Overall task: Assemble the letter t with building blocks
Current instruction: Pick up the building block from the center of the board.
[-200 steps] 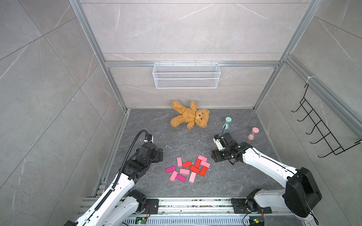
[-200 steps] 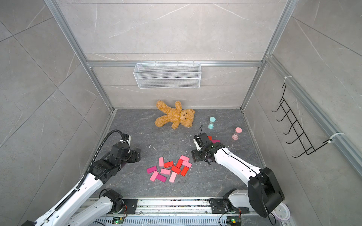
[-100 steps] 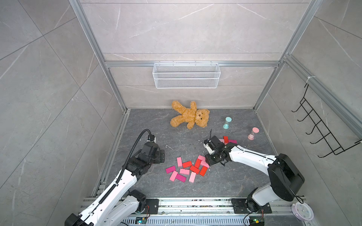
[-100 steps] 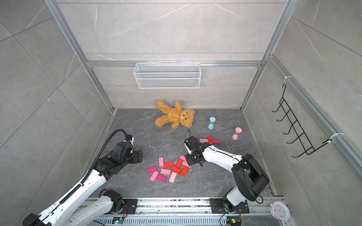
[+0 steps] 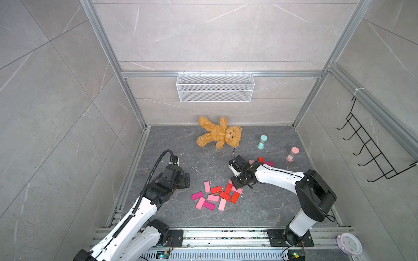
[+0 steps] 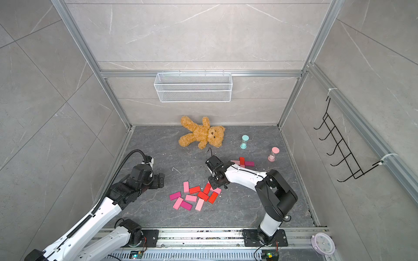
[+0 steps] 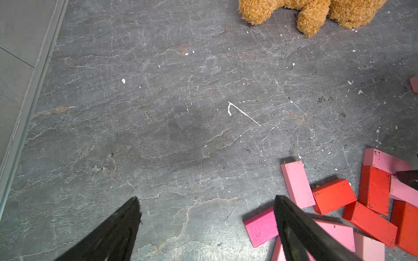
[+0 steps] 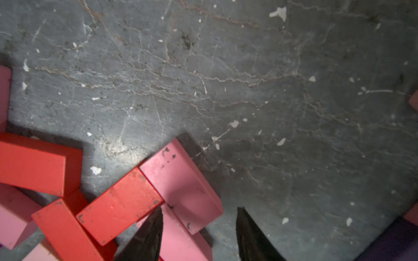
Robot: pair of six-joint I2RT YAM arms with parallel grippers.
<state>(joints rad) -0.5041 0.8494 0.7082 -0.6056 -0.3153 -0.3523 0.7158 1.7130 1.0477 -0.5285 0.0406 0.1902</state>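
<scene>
- One lilac table clock (image 5: 349, 244), nearest, at the end of the front rail; no part in the job.
- Left gripper (image 7: 208, 226): jaws spread wide, empty, poised over bare floor (image 7: 181, 135) just beside the heap.
- Building blocks (image 5: 214, 196), loose heap of about eleven in light pink, magenta and red, lying flat and crisscrossed mid-floor.
- Right gripper (image 8: 199, 226): low over the heap's right edge, jaws about half open. A light pink block (image 8: 181, 187) lies partly between them, with floor showing beside one finger. By my judgement nothing is clamped yet.
- Handling note: a red block (image 8: 119, 203) butts against the pink one. Best to square the jaws across the pink block's short width, close on it alone, then lift straight up.
- Three-block cluster (image 6: 242, 162) of pink, red and magenta, touching, just beyond the right arm; likely the T's beginning.
- Teal hourglass (image 5: 262, 142) and pink hourglass (image 5: 292, 154), both upright.
- Teddy bear (image 5: 218, 133), sprawled by the back wall.
- Wire basket (image 5: 214, 87), wall-mounted; nothing seen in it.
</scene>
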